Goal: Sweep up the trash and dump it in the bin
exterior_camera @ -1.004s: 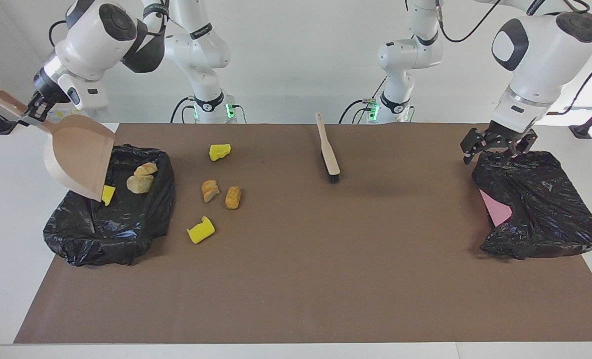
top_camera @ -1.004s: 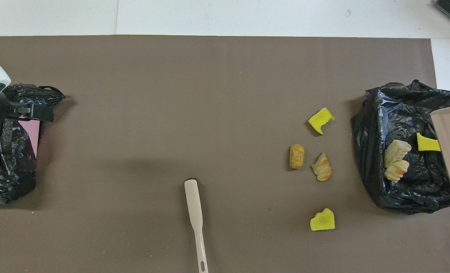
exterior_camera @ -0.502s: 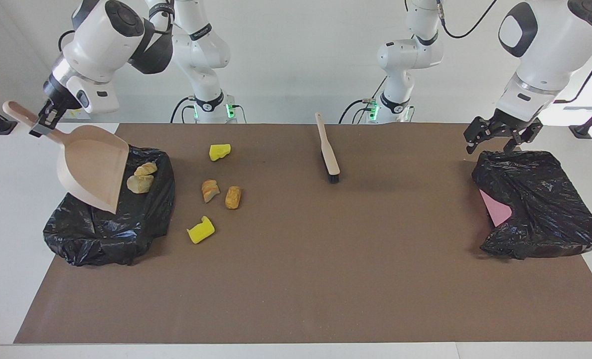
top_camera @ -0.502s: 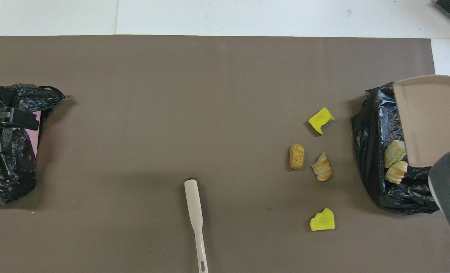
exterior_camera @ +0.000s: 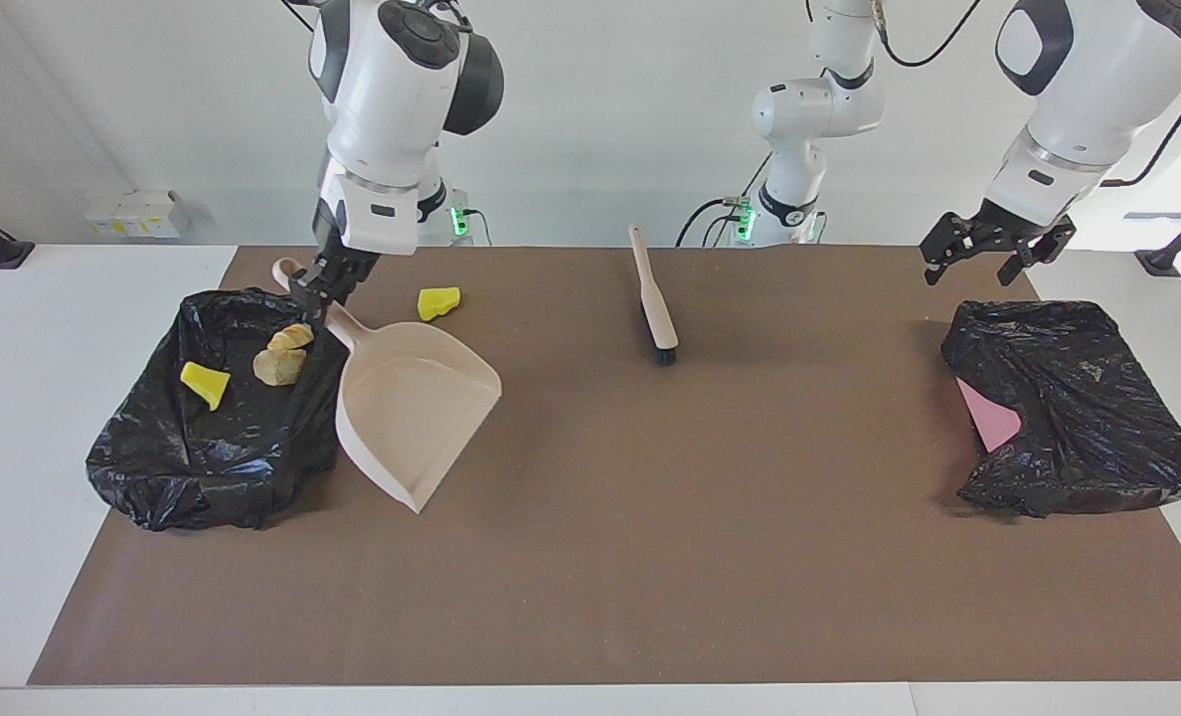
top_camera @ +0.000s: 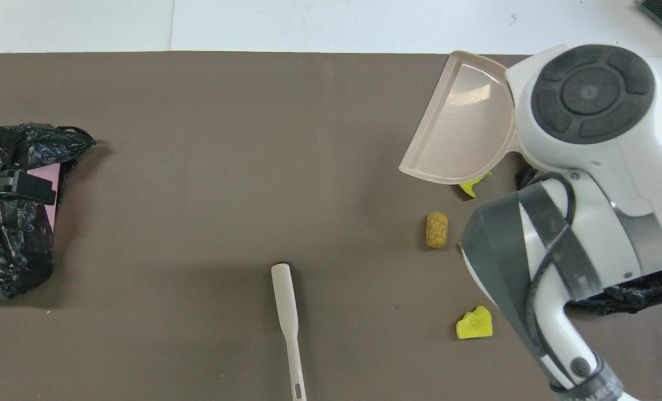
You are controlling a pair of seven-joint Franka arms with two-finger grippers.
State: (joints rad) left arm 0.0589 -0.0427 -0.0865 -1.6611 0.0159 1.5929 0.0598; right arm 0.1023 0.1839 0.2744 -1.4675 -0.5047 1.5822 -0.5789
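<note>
Trash is partly dumped: three scraps (exterior_camera: pixel 274 354) lie in the black bin (exterior_camera: pixel 143 477), others wait on the mat (top_camera: pixel 197 167) beside it, the right gripper (exterior_camera: pixel 314 290) clamps the dustpan (exterior_camera: pixel 412 418) handle, and the left gripper (exterior_camera: pixel 993 249) hangs spread over the second bag (exterior_camera: pixel 1078 408).

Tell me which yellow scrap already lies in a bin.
The yellow wedge in the black-lined bin at the right arm's end, beside two bread lumps; the other yellow scraps lie on the mat.

Two bins (exterior_camera: pixel 223 438) (exterior_camera: pixel 1078 408) — one dustpan (exterior_camera: pixel 412 418), one brush (exterior_camera: pixel 655 303). Visible scraps — three yellow (exterior_camera: pixel 205 384) (exterior_camera: pixel 438 302) (top_camera: pixel 474 324), three tan (exterior_camera: pixel 292 336) (exterior_camera: pixel 277 368) (top_camera: pixel 437 229). Two arms.
</note>
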